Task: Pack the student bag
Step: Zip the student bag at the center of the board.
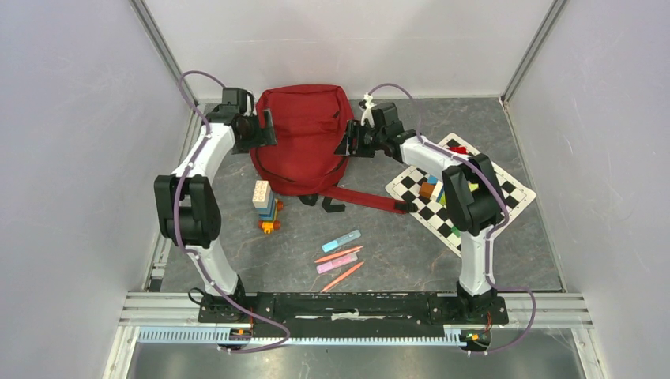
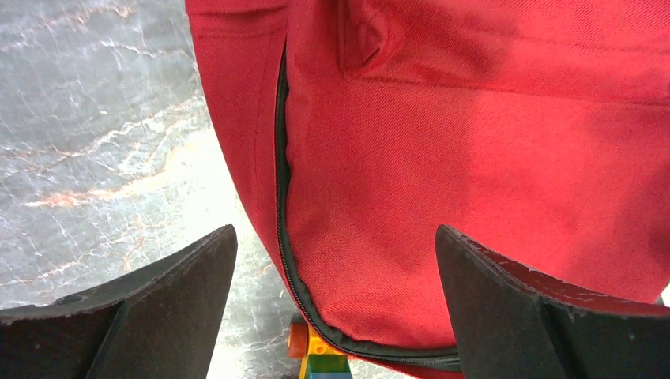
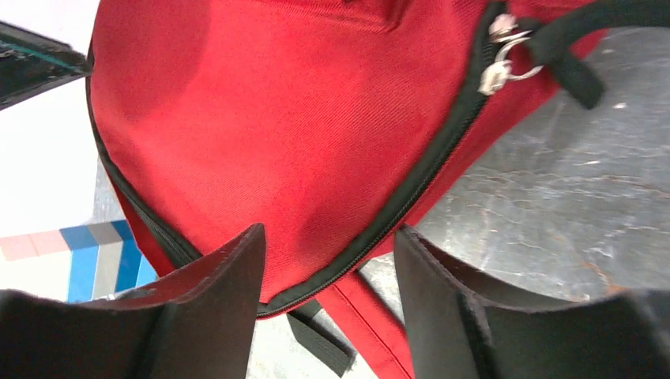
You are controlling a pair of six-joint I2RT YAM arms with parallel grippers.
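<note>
The bag [image 1: 304, 138] lies flat at the far middle of the table [image 1: 379, 260], with a strap [image 1: 363, 197] trailing toward the checkered board [image 1: 506, 189]. The left gripper [image 1: 265, 130] is at the bag's left edge and the right gripper [image 1: 348, 140] at its right edge, facing each other across it. In the left wrist view the fingers [image 2: 182, 300] are spread as wide as the frame allows and grasp nothing. Red cloth and a dark zip [image 2: 282, 197] fill the gap beyond them, and the pictures do not show whether either tip touches the cloth. In the right wrist view the fingers [image 3: 213, 300] are closing, and set somewhat closer together. The bag's zipped edge runs across the space between them without being pinched, and contact cannot be told here either. The zip pulls [image 3: 498, 67] hang at the bag's upper right in that view, well away from the tips. A block tower [image 1: 266, 207] stands just beside the bag's near left corner, and pens [image 1: 340, 257] lie nearer the arm bases.
</note>
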